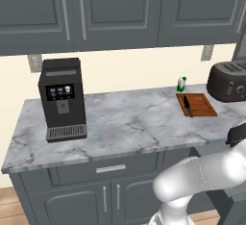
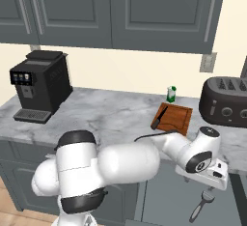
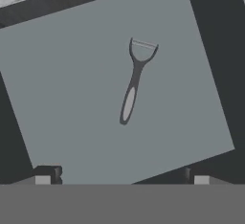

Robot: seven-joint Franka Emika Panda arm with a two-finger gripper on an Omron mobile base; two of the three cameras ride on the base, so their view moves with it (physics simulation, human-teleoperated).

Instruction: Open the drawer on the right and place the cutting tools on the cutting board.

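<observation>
The drawer (image 3: 72, 98) stands pulled out below the counter, its plain grey floor facing the hand camera. On that floor lies the dark grey peeler (image 3: 133, 83), forked head toward the counter edge, also seen low down as the peeler (image 2: 201, 205). My gripper (image 3: 122, 179) hangs above the drawer, open, its fingers wide apart with nothing between them. The peeler lies ahead of the fingertips, some way off. The slim black knife (image 1: 188, 106) rests on the left part of the reddish-brown cutting board (image 1: 198, 105), at the counter's right.
A small green-and-white bottle (image 1: 181, 84) stands behind the board, and a dark toaster (image 1: 228, 82) sits right of it. A black coffee machine (image 1: 62, 99) occupies the counter's left end. Wall cabinets (image 1: 115, 7) hang above, and base cabinet doors (image 1: 103, 197) sit below.
</observation>
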